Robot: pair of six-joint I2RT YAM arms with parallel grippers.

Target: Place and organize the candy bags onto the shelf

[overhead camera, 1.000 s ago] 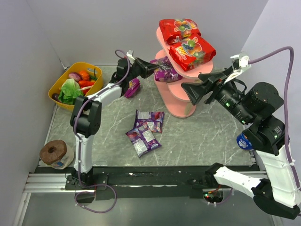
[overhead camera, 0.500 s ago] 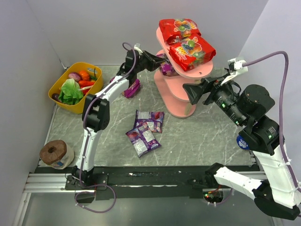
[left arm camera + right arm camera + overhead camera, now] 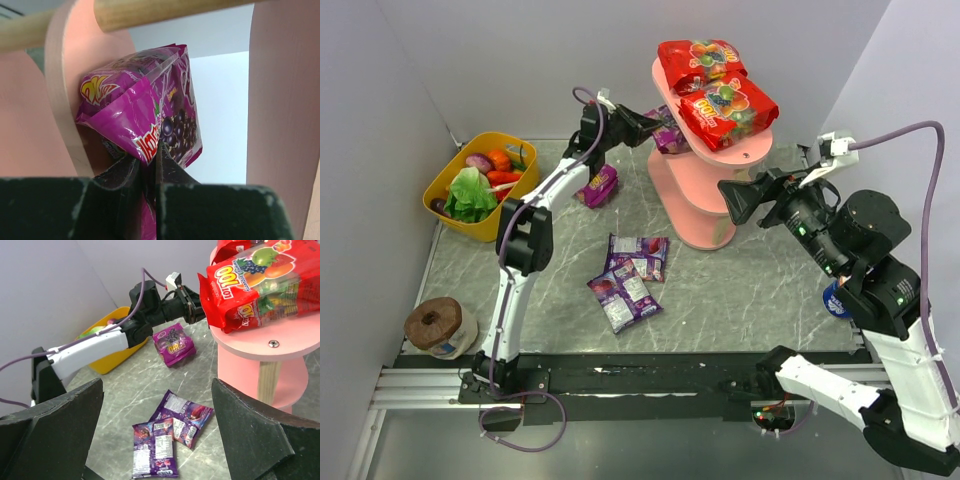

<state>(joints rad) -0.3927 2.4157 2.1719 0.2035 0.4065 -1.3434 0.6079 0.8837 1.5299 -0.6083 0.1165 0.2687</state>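
Pink shelf (image 3: 705,235) boards are seen from above, two red candy bags (image 3: 728,108) stacked along the top tier. A purple candy bag (image 3: 668,135) is pinched by the left claw (image 3: 645,127) just under that tier. The right claw (image 3: 735,197) is spread wide beside the shelf, empty. Loose purple bags (image 3: 623,293) are scattered on the table (image 3: 750,290).

At the left wrist, the bag's lower edge is clamped between narrow fingers (image 3: 167,172), between pink boards.

At the right wrist, the wide-set fingers (image 3: 265,430) are seen over the table.

Bright, even light; left-wrist foreground seemingly blurred.
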